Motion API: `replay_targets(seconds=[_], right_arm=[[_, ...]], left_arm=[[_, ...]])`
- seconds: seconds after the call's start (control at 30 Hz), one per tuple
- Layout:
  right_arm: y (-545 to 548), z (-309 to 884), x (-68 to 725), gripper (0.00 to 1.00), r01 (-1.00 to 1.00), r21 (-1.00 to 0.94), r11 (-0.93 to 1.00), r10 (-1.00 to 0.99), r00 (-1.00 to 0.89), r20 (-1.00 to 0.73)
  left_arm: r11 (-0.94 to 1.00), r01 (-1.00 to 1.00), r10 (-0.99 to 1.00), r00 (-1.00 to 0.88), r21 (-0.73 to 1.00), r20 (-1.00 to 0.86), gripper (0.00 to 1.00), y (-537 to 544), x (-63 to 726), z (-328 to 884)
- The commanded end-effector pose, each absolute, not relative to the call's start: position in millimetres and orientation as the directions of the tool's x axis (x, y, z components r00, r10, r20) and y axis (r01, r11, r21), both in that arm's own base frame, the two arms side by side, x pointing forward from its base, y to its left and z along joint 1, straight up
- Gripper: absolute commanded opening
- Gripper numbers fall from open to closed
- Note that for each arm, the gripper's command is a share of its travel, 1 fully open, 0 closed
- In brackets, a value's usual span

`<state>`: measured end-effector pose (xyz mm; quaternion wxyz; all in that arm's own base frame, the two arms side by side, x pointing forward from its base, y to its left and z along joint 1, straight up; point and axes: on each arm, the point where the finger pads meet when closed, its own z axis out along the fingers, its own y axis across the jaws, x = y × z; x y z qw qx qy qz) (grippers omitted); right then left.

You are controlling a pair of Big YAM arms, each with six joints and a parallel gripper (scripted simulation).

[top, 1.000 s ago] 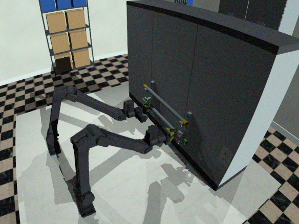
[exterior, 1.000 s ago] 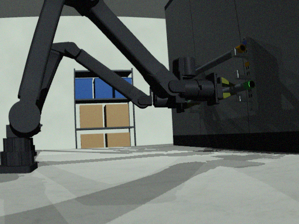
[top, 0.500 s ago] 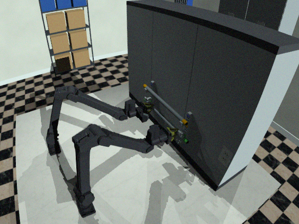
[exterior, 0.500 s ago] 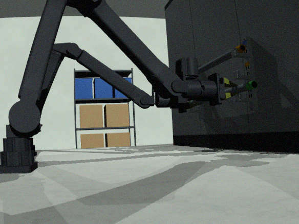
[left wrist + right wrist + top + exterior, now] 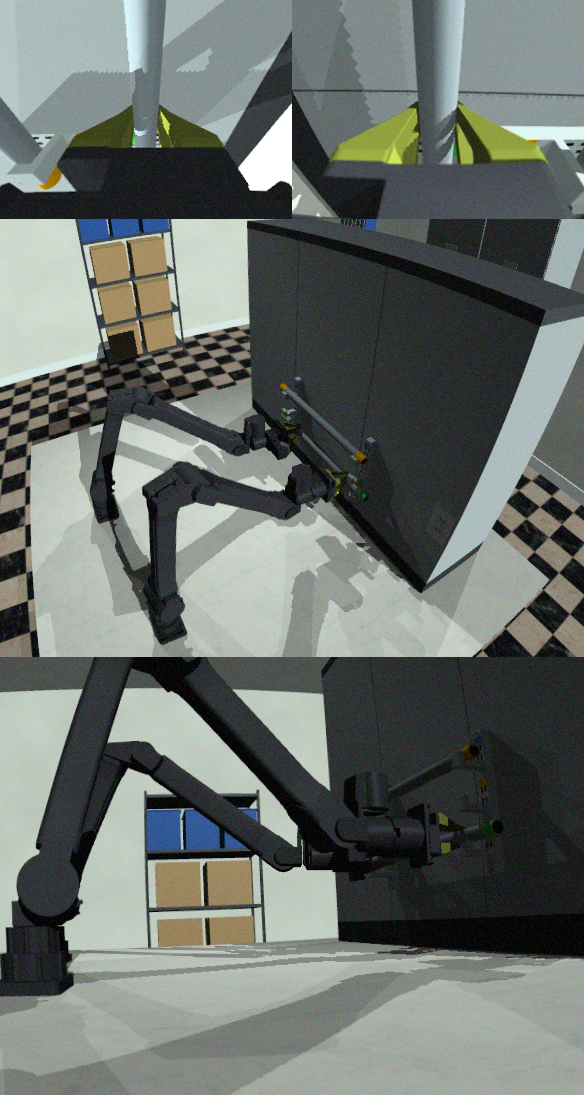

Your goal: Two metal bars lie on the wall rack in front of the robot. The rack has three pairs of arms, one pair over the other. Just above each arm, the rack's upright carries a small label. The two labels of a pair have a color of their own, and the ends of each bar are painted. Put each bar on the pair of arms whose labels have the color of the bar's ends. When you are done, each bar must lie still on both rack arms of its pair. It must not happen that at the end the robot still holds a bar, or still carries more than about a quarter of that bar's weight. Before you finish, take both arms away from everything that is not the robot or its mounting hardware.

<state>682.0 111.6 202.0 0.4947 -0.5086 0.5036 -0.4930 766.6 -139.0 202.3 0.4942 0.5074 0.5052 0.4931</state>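
1. The green-ended bar (image 5: pixel 320 450) (image 5: pixel 467 833) (image 5: pixel 148 49) (image 5: pixel 439 49) is at the wall rack (image 5: pixel 370 440) (image 5: pixel 484 794) (image 5: pixel 36 168) (image 5: pixel 512 132), below the orange-ended bar (image 5: pixel 322 419) (image 5: pixel 425 775) (image 5: pixel 17 139) (image 5: pixel 578 158). Its long axis runs along the wall, crosswise to both hands.
2. The left gripper (image 5: pixel 295 430) (image 5: pixel 382 864) (image 5: pixel 145 109) is closed around it near the far end in the top view; the right gripper (image 5: pixel 342 479) (image 5: pixel 452 834) (image 5: pixel 437 109) grips it nearer the close end.
3. The coming move turns on height and depth: both ends should settle together on the green pair, which I judge to be lowest. Lowering one hand first could tip the bar off.
4. The orange-ended bar lies by the blue label (image 5: pixel 368 446) (image 5: pixel 478 738), above the orange label (image 5: pixel 482 782) (image 5: pixel 529 141); it probably needs shifting down one level next.
5. The lower rack arms are mostly hidden, so I cannot tell whether the green-ended bar touches them.
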Motion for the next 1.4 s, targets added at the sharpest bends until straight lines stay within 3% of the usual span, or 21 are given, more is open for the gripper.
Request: replay_targets(seconds=[0.0,1.37], right_arm=[[110,240,699,0.00,0.055,-0.998,0.024,-1.000,0.003,-0.024],[110,222,696,0.00,0.055,-0.998,0.024,-1.000,0.003,-0.024]], left_arm=[[0.023,-0.038,1.000,-0.005,0.999,-0.023,0.00,-134,783,234],[0.023,-0.038,1.000,-0.005,0.999,-0.023,0.00,-134,780,216]])
